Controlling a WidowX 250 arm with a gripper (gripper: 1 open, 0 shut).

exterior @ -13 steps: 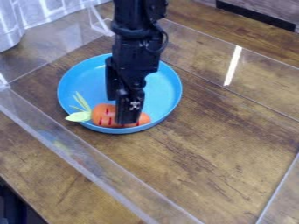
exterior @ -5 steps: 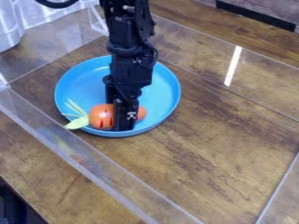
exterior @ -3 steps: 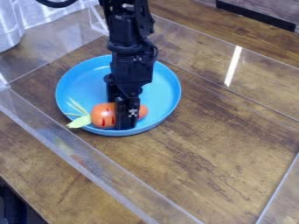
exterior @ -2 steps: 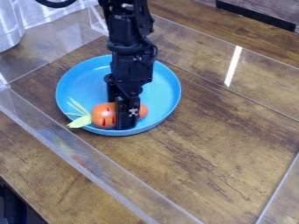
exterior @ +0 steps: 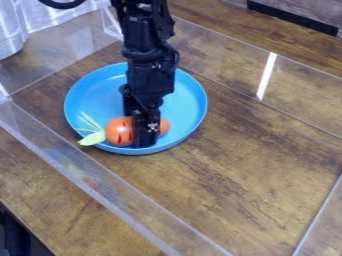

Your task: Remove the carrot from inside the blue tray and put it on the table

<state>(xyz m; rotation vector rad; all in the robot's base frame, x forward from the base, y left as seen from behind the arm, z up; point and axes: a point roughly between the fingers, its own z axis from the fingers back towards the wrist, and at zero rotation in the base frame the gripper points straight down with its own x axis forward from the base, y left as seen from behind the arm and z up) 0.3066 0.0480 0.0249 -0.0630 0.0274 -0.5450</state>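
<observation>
In the left half of the frame, a round bright-blue tray sits on the brown wood-plank surface. Near its lower rim lies the orange carrot, its pale yellow-green leaves pointing left. The black tool comes down from the top of the frame, its fingers closed around the carrot's middle. A bright streak of light shows in the upper right.

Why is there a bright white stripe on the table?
In the camera view, it looks like glare: light shining off the clear plastic side panel. The black hand looks so dark that its small parts blur together.
</observation>
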